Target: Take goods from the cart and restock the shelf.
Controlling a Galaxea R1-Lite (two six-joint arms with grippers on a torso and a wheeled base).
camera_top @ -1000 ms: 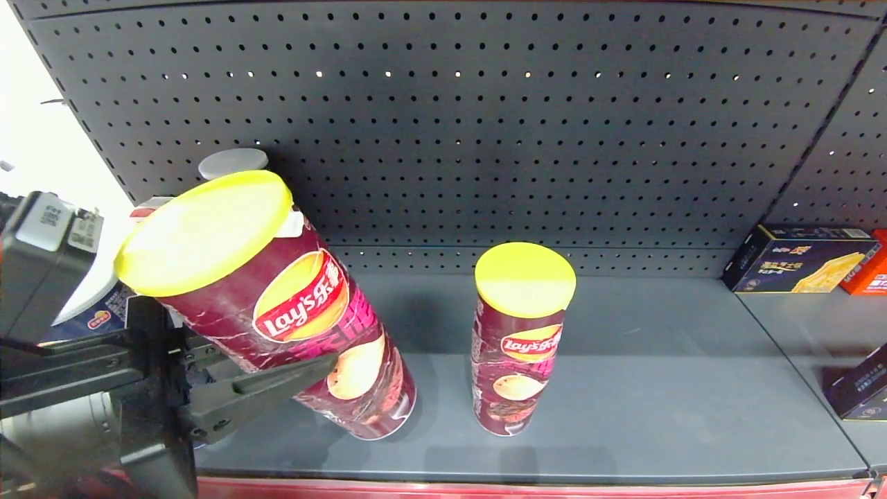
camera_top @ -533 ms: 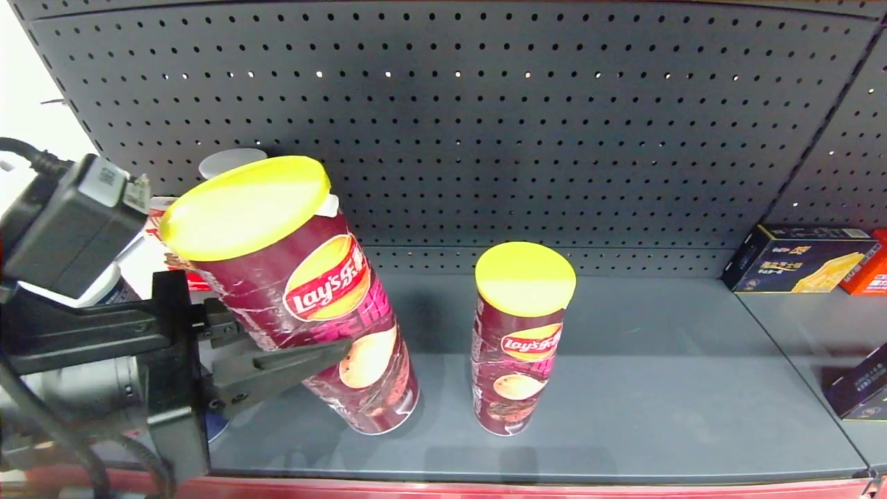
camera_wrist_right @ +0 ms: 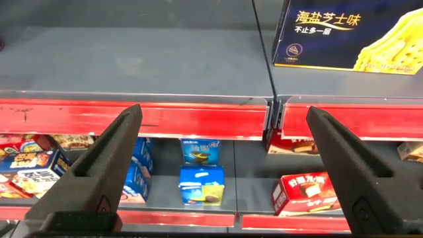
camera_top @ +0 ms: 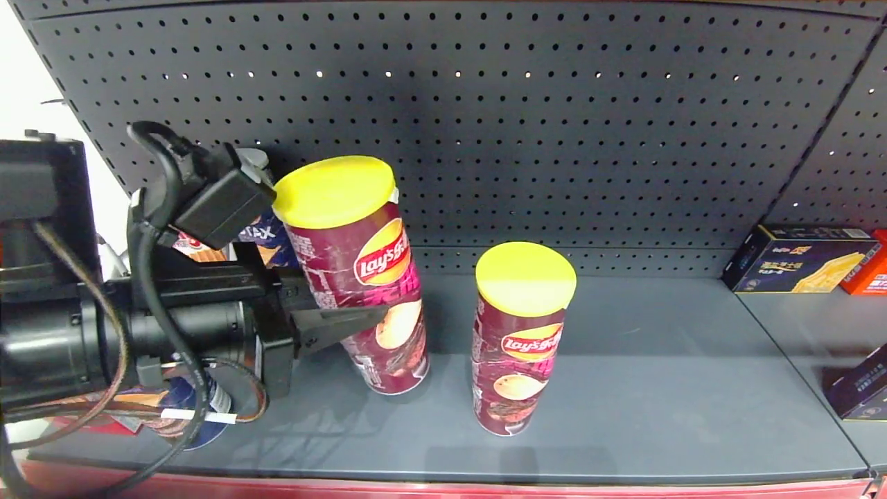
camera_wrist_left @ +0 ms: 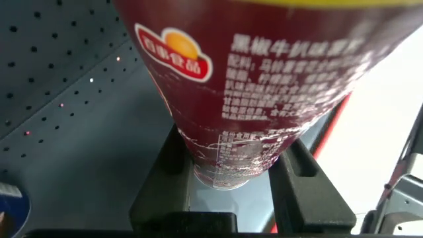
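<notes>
Now holding can (camera_top: 350,242) in left gripper (camera_top: 367,308), jaws pinching mid-body; carried from shelf (camera_top: 658,388) front-left edge inward, righted to slight lean, base at or just above shelf, near second can (camera_top: 523,333). Right gripper (camera_wrist_right: 225,165) jaws spread. Likely close to set-down; release remaining.

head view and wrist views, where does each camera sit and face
Head view: on the head, facing down at the shelf; left gripper clamps the held can.
Left wrist view: looks along its own fingers at that can.
Right wrist view: looks past the open right gripper at lower shelves.
Head and left wrist share the can.
</notes>
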